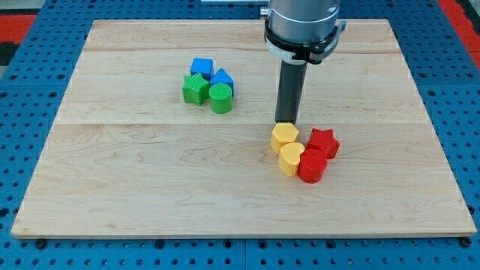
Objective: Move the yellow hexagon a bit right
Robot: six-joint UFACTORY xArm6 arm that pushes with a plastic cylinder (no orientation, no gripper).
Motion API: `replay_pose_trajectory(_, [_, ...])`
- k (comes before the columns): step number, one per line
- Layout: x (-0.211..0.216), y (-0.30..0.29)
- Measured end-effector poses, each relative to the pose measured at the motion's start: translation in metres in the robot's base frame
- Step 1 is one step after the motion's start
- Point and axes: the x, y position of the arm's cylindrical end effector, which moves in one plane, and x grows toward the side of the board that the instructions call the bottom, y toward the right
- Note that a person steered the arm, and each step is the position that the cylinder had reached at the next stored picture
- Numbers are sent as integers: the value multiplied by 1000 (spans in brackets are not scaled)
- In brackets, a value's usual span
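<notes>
The yellow hexagon (pixel 284 136) lies right of the board's middle. It touches a yellow heart (pixel 290 160) just below it. A red star (pixel 323 142) lies to its right, and a red round block (pixel 312 166) sits below the star, against the heart. My tip (pixel 286 121) stands at the hexagon's top edge, touching or almost touching it. The dark rod rises from there toward the view's top.
A second cluster lies at the upper left: a blue cube (pixel 201 67), a blue block (pixel 222 79), a green star-like block (pixel 196 89) and a green cylinder (pixel 220 98). The wooden board (pixel 112 187) rests on a blue surface.
</notes>
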Motion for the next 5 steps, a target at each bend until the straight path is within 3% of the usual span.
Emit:
replay_pose_trajectory(1, [1, -1])
replay_pose_trajectory(3, [5, -82])
replay_pose_trajectory(5, [26, -37])
